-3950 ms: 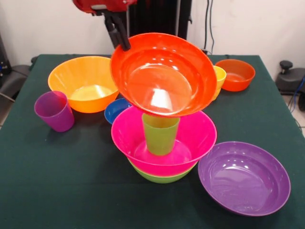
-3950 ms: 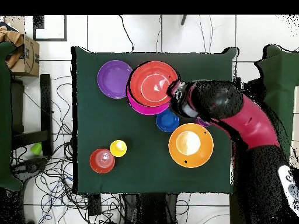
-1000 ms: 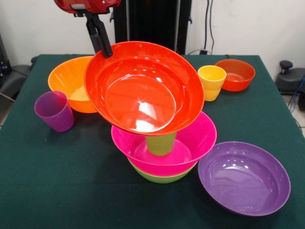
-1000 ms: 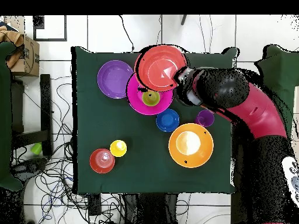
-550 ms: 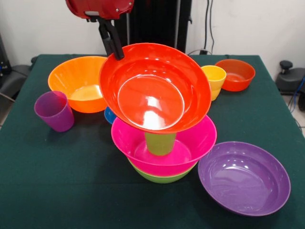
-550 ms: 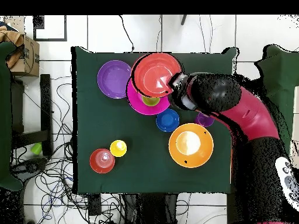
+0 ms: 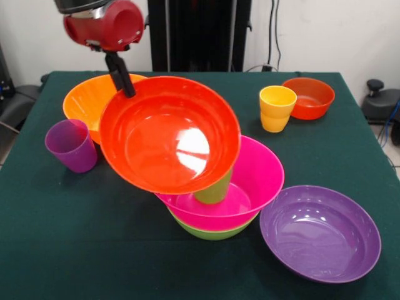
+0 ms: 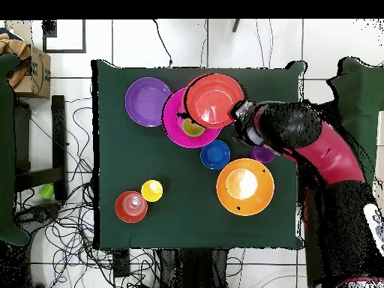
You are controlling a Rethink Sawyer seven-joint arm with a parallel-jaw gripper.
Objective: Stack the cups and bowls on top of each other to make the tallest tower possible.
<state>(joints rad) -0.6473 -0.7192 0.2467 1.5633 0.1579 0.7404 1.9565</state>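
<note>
My gripper (image 7: 123, 81) is shut on the far rim of the large red-orange bowl (image 7: 169, 134) and holds it tilted toward the camera. The bowl hangs over the green cup (image 7: 215, 190), which stands in the pink bowl (image 7: 259, 172) nested in the lime green bowl (image 7: 212, 234). I cannot tell whether the bowl touches the cup. In the overhead view the red-orange bowl (image 8: 214, 100) overlaps the pink bowl (image 8: 174, 124) and the cup (image 8: 192, 129), with the gripper (image 8: 241, 109) at its rim.
The purple bowl (image 7: 320, 232) sits front right. The yellow cup (image 7: 277, 108) and small red-orange bowl (image 7: 309, 97) stand at the back right. The orange bowl (image 7: 87, 100) and purple cup (image 7: 72, 145) are at the left. The small blue bowl (image 8: 215, 154) shows only from overhead.
The gripper has carried the red-orange bowl leftward and lower in the front view. The bowl now covers more of the green cup.
</note>
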